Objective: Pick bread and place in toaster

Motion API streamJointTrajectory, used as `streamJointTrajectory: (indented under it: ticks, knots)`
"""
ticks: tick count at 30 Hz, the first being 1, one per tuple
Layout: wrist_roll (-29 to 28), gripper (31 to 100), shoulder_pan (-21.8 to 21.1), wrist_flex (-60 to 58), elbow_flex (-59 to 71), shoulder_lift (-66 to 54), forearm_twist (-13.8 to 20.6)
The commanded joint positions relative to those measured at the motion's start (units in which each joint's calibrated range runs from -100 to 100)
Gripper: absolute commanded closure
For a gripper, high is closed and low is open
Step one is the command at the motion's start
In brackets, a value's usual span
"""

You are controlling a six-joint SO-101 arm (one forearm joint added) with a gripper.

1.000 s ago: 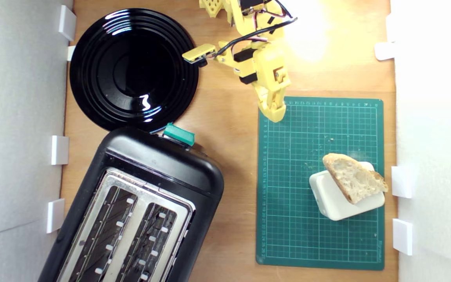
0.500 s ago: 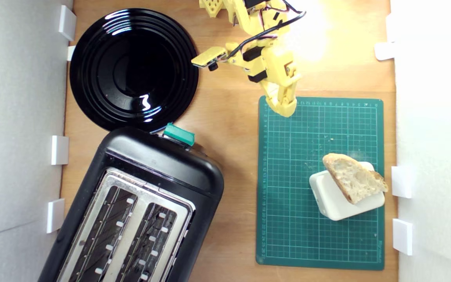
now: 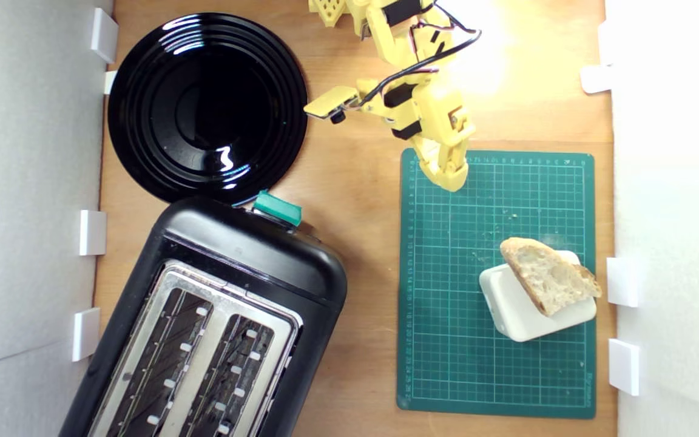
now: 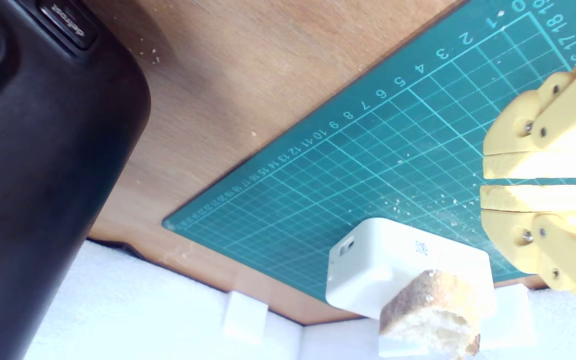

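The bread (image 3: 548,277) lies tilted on a white block (image 3: 516,309) near the exterior view's right edge of a green cutting mat (image 3: 446,340), which lies on a wooden table (image 3: 361,176) walled by white foam panels, with the black toaster (image 3: 246,249) well apart at the exterior view's lower left, just below a round black plate (image 3: 204,103). Both views show crumbs on the mat, the wrist view alone a button on the toaster's side and the narrow slit between the yellow gripper's (image 4: 483,181) nearly closed, empty jaws. Since a second ago the gripper (image 3: 454,181) has moved off the mat's corner, further over the mat toward the bread
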Motion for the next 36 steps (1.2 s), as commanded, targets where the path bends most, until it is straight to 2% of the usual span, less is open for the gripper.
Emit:
streamJointTrajectory:
  ticks: [1, 5, 11, 15, 22, 24, 28, 30, 36]
  knots:
    - [-0.2, 82.5, 0.0, -1.9, -6.1, 3.8, 0.5]
    - [-0.2, 81.0, -0.1, -6.1, -8.2, 7.7, 0.5]
    - [0.2, 66.3, -0.1, -22.3, -8.3, 18.6, 0.5]
    - [0.3, 64.5, -0.7, -26.8, -8.4, 22.1, 0.5]
    - [0.3, 64.0, -0.6, -27.2, -7.9, 22.2, 0.5]
    - [0.3, 59.2, -0.5, -27.3, -7.9, 22.1, 0.5]
    - [0.2, 42.0, -0.6, -27.3, -7.9, 22.2, 0.0]
    - [0.2, 37.6, -0.5, -27.3, -7.9, 22.2, 0.4]
    - [-0.2, 35.8, -0.6, -27.2, -8.4, 22.7, 0.4]
